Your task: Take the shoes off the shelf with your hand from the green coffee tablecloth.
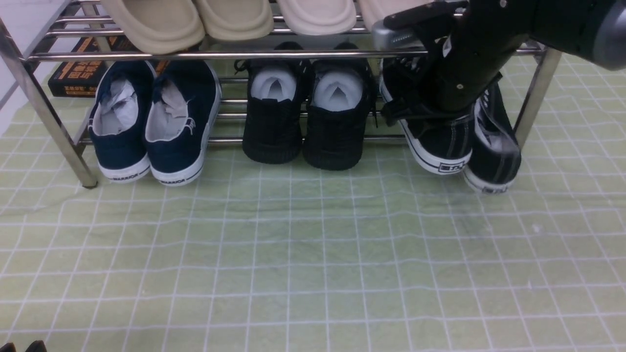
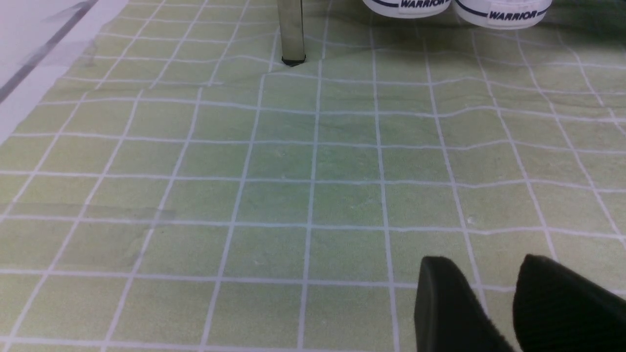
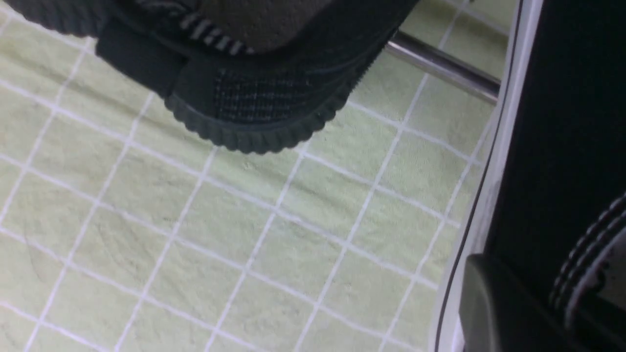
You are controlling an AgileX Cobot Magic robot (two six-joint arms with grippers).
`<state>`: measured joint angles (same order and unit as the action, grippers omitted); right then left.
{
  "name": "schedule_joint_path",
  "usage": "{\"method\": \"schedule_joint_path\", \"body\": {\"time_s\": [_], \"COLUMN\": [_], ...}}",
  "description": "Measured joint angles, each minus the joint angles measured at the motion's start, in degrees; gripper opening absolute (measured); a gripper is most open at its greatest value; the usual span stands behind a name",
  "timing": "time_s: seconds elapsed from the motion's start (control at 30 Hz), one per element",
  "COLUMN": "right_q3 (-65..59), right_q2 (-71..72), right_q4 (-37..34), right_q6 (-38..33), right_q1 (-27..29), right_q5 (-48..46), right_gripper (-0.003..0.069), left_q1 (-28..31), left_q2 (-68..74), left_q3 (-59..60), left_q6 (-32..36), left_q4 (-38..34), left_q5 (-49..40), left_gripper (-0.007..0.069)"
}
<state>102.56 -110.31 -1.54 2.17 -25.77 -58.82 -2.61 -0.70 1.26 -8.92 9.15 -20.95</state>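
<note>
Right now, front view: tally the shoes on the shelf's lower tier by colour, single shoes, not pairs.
Navy slip-ons: 2
All-black mesh shoes: 2
Black canvas sneakers, white soles: 2
Total: 6

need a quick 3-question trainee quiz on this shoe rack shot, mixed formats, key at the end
1. Multiple choice: where on the lower tier of the shelf do the black canvas sneakers sit? A. the robot's left end B. the middle C. the robot's right end
2. True or false: the shelf's top tier is bare.
3. Short answer: how do the jaws of the right gripper stand?
Key: 1. C. 2. False; beige slippers lie on it. 3. Shut on the side of one sneaker.
</note>
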Motion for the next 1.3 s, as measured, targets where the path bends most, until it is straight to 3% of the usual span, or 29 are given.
{"method": "schedule_joint_path", "body": {"time_s": [0.2, 0.57, 0.93, 1.07, 1.3], "right_q3": [0.0, 0.0, -8.0, -12.5, -21.0], "right_q2": [1.0, 6.5, 17.4, 22.1, 29.5], "right_q4": [-0.9, -9.3, -11.7, -12.2, -11.6], "right_q6": [-0.2, -2.7, -2.7, -1.8, 3.9], "right_q1": [0.0, 0.0, -0.8, -2.4, -13.1], "right_q5": [-3.4, -13.4, -13.6, -13.6, -13.6], "right_gripper": [0.0009, 0.0011, 0.0016, 0.0017, 0.0018], "left_q1": [0.0, 0.0, 0.0, 0.0, 0.0], "left_q2": [0.0, 0.0, 0.0, 0.0, 0.0], "left_q3": [0.0, 0.0, 0.0, 0.0, 0.0], "left_q6": [0.0, 0.0, 0.0, 0.0, 0.0], "left_q4": [0.0, 0.0, 0.0, 0.0, 0.0], "left_q5": [0.0, 0.0, 0.0, 0.0, 0.0], "left_gripper": [0.0242, 0.0242, 0.0242, 0.0242, 0.0242]}}
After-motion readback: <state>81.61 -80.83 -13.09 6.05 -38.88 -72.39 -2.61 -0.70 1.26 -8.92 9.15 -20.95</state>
